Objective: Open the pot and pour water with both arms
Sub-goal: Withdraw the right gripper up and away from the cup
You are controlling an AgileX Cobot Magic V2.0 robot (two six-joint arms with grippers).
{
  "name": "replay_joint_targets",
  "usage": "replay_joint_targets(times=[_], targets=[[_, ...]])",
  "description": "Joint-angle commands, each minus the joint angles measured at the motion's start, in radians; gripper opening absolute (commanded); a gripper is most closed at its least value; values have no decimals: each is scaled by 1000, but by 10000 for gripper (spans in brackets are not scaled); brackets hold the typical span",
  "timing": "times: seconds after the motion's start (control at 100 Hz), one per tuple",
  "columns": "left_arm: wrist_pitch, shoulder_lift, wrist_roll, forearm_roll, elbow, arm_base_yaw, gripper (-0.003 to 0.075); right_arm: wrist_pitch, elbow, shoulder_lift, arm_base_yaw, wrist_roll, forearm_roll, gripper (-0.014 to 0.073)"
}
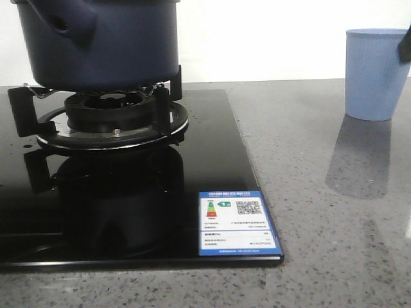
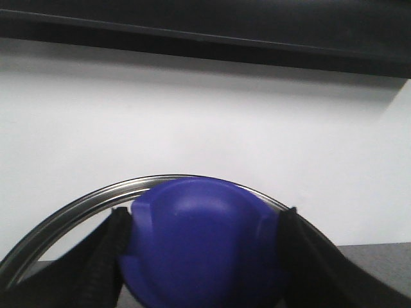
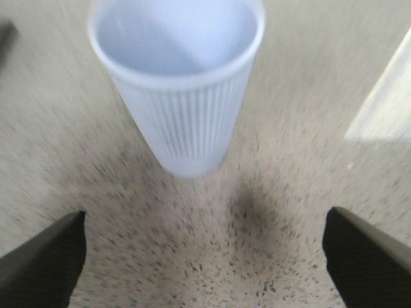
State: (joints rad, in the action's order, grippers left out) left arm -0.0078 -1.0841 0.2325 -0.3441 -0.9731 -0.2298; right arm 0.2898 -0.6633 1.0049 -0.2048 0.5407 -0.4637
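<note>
pot (image 1: 103,42) on burner (image 1: 109,122) | left fingers (image 2: 106,256) clamped on lid knob (image 2: 202,247) | right fingers (image 3: 45,263) apart near cup (image 3: 180,83)

This is a kitchen, or a mock-up of one: a black glass gas hob (image 1: 212,192) lies flush in a grey speckled stone countertop (image 1: 321,212), with a burner (image 1: 109,115) and its pan supports under a dark navy pot (image 1: 96,38). An energy-rating label (image 1: 236,223) is on the glass near the hob's front corner, and a light blue ribbed cup (image 1: 376,74) stands on the counter. Behind it all is a plain white wall (image 1: 270,38).
</note>
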Motion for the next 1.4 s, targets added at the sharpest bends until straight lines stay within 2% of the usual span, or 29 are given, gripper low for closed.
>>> replay_joint_targets(times=[0.0,0.33,0.52,0.72,1.39], targets=[[-104,7,0,7,-38,-47,353,-26,-19,-92,-1,-1,1,654],[-161,-101,0,21,-38,-242,353,138,-19,-369,-1,-1,41,654],[-217,-163,0,61,-38,-302,353,221,-19,-459,-1,-1,41,654],[-222,-189,0,63,-38,-301,353,278,-19,-500,-1,-1,41,654],[-216,-190,0,33,-38,-266,353,278,-19,-502,-1,-1,41,654]])
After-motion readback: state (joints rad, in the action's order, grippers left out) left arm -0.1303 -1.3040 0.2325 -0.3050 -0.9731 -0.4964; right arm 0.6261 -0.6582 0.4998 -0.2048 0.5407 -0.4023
